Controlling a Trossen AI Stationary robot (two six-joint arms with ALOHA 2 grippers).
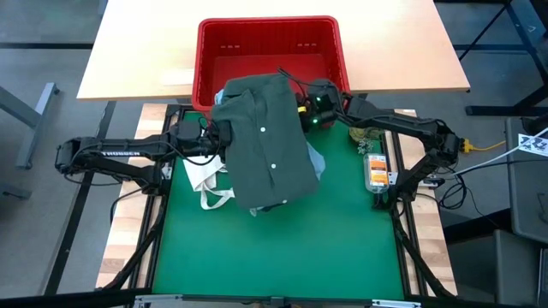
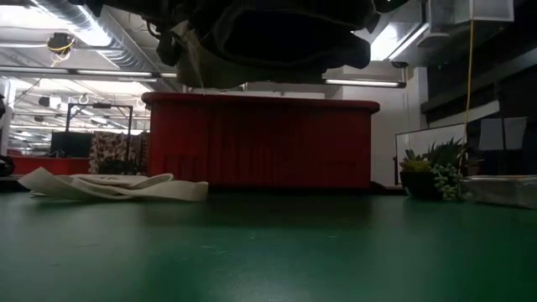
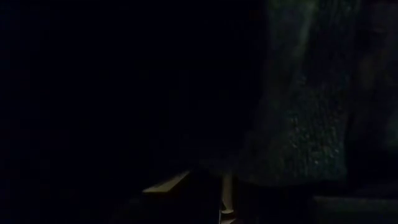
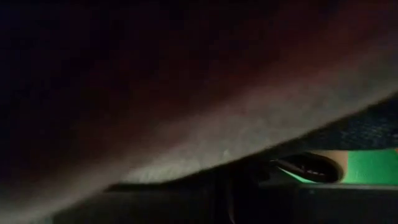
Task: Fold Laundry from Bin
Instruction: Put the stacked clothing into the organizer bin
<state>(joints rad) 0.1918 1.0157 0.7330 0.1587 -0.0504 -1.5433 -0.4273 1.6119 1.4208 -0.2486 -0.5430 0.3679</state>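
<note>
Dark olive-green shirt [image 1: 270,141] with small white buttons held up over the far half of the green mat [image 1: 282,248], spread wide between both arms, far edge reaching over the near rim of the red bin [image 1: 268,53]. In the low view, seen as a dark bundle [image 2: 277,38] hanging clear above the mat [image 2: 268,252], not touching it.

Left gripper [image 1: 216,135] at the left edge of the shirt, mostly covered by cloth; fingers pressed together, most likely pinching the shirt, though the contact itself is hidden. Right gripper [image 1: 301,109] at the far right corner of the shirt, close to the bin rim, a green light glowing on the wrist; fingers pressed together too, pinching the shirt edge as far as can be seen. Both wrist views almost fully covered by dark cloth [image 3: 298,112] [image 4: 186,112]; only a small strip of mat [image 4: 373,167] visible in the right one.

Bin on the pale table [image 1: 137,51] beyond the mat, inside looking empty in the part not covered by the shirt. White tote bag [image 1: 205,184] lying flat on the mat under the left side of the shirt, straps looped outward; in the low view lying at left [image 2: 113,186] before the bin wall [image 2: 260,143]. Piece of light blue cloth [image 1: 315,161] showing just under the right edge of the shirt. Small plant [image 2: 432,174] at the right edge of the mat.
</note>
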